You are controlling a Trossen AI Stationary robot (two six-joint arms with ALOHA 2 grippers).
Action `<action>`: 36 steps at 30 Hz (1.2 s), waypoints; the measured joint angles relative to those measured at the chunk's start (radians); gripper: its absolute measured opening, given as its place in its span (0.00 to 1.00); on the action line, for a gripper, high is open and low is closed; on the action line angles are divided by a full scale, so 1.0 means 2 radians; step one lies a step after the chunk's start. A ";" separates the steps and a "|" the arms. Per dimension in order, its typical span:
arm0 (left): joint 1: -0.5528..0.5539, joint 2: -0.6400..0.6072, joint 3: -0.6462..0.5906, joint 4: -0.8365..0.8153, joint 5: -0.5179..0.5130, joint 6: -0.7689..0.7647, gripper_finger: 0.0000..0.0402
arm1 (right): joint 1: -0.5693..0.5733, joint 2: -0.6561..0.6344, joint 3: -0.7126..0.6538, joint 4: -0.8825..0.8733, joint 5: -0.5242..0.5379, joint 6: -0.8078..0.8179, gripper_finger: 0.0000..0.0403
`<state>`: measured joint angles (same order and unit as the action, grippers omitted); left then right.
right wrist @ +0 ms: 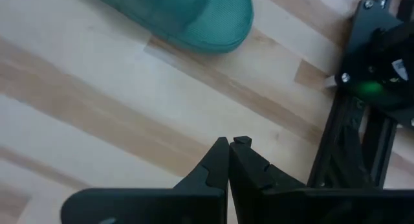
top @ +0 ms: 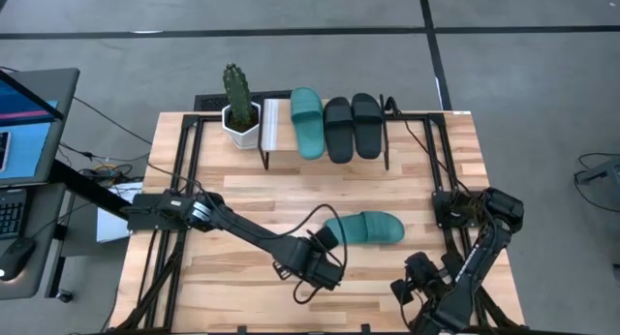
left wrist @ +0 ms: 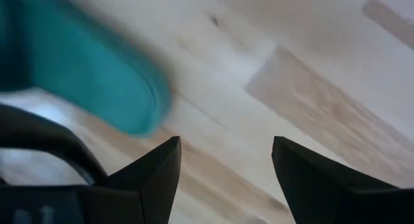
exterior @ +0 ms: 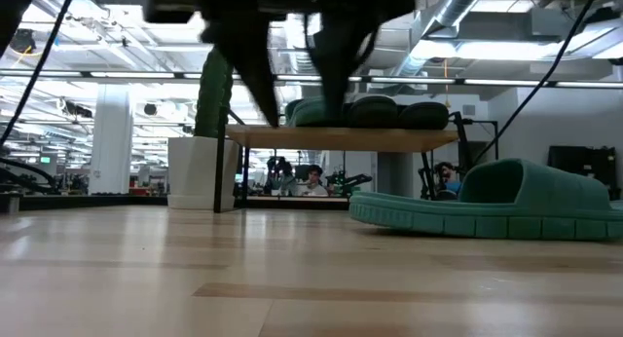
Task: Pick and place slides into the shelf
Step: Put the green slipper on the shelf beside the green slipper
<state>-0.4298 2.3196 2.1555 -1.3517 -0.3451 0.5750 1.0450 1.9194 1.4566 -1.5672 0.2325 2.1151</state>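
One teal slide [top: 363, 228] lies flat on its sole on the tabletop, right of centre; it also shows in the low view [exterior: 496, 205]. My left gripper [top: 325, 246] hangs open above the table just off this slide's left end [left wrist: 84, 81], fingers pointing steeply down and touching nothing. Another teal slide [top: 307, 122] and two black slides [top: 352, 127] rest side by side on the shelf [top: 276, 127] at the far edge. My right gripper [right wrist: 231, 146] is shut and empty over the near right part of the table.
A cactus in a white pot [top: 239, 112] stands on the table just left of the shelf. Black frame rails [top: 441, 180] run along the table's left and right sides. Bare wood [top: 252, 190] lies between the loose slide and the shelf.
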 joint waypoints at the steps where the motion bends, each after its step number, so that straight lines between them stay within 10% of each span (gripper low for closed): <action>1: 0.002 0.000 0.001 0.013 0.001 0.015 0.57 | 0.001 0.000 -0.005 0.001 0.000 -0.001 0.00; 16: 0.069 0.001 0.063 0.100 0.092 -0.139 0.57 | 0.008 0.000 -0.026 0.074 -0.005 0.006 0.00; 36: 0.123 0.004 0.020 0.046 0.229 -0.025 0.57 | -0.061 0.000 -0.026 0.111 0.002 0.000 0.00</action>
<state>-0.1836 2.3276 2.1946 -1.2598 0.1132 0.5251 0.9222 1.9194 1.4044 -1.3449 0.2368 2.1156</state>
